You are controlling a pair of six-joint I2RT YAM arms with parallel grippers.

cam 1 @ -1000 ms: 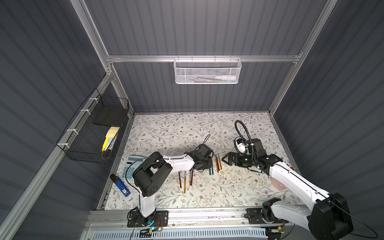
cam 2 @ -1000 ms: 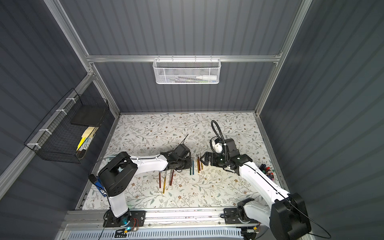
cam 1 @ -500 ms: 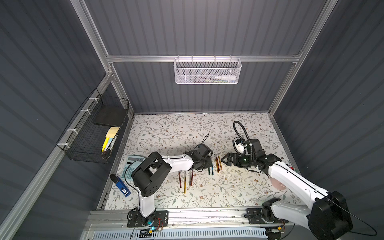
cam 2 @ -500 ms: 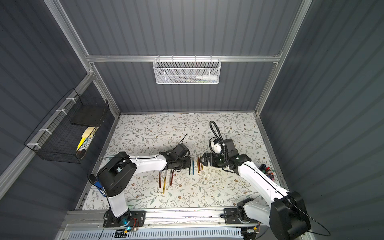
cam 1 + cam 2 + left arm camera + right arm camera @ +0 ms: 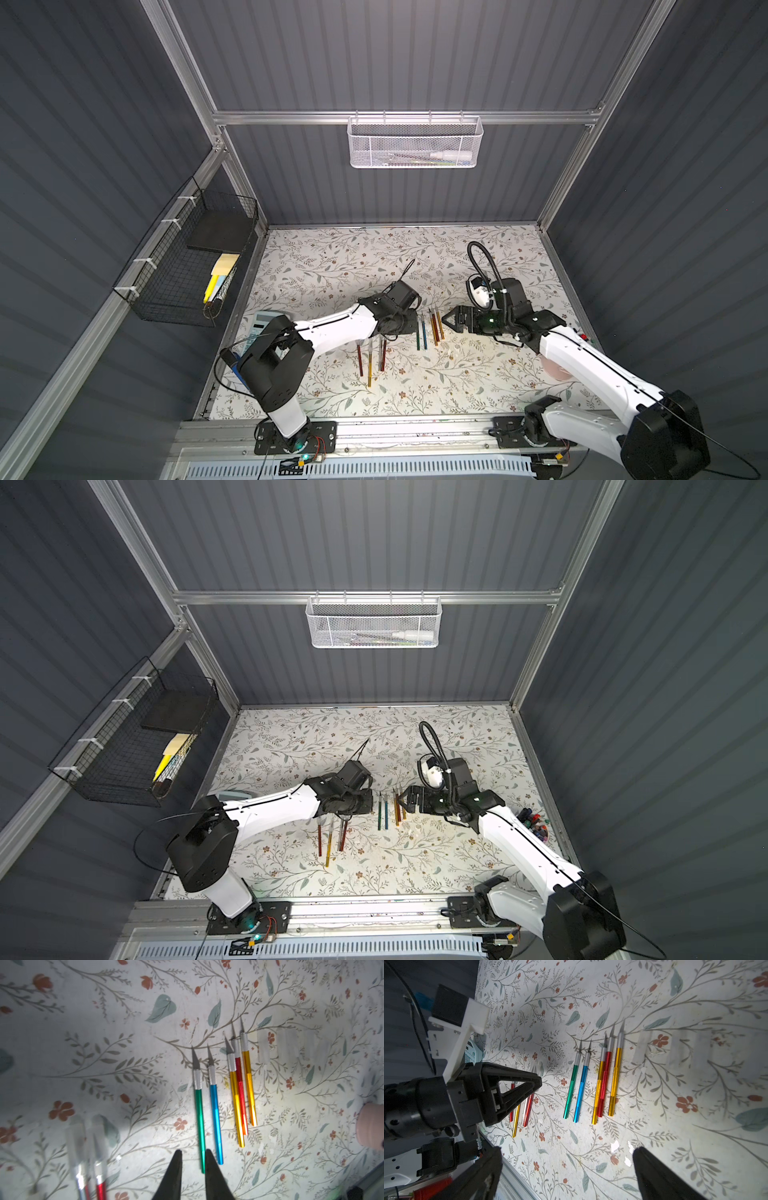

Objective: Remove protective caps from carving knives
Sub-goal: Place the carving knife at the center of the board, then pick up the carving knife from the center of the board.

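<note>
- Your counter (image 5: 332,257), under a floral cover, carries all the work. Both arms reach in over its middle.
- A black wire basket (image 5: 174,266) hangs on the side wall, well out beyond the left gripper. A white mesh basket (image 5: 413,143) hangs on the back wall, well beyond both grippers.
- Your right gripper (image 5: 566,1151) has its fingers spread wide and holds nothing. It hovers over the counter, facing the left gripper across the row of knives.
- Your left gripper (image 5: 192,1157) has its fingers a narrow gap apart, with nothing pinched between them.
- Five bare carving knives (image 5: 215,1118) lie side by side on the counter between the two grippers.
  - Going outward from the left gripper they run green, blue, gold, red, gold.
  - The red one touches the first gold one.
- The green knife (image 5: 199,1118) lies nearest the left gripper. In the left wrist view its handle end shows beside one fingertip. The right wrist view shows it flat on the counter, apart from that gripper.
- Four more knives (image 5: 516,1122) lie partly under the left gripper, on the side away from the right gripper.
- Clear protective caps (image 5: 76,1140) cover the blades of the two of those knives that the left wrist view shows. I cannot tell for the other two.
- Several loose caps (image 5: 641,1049) lie just past the last gold knife, on the right gripper's side. They are too blurred to count.
</note>
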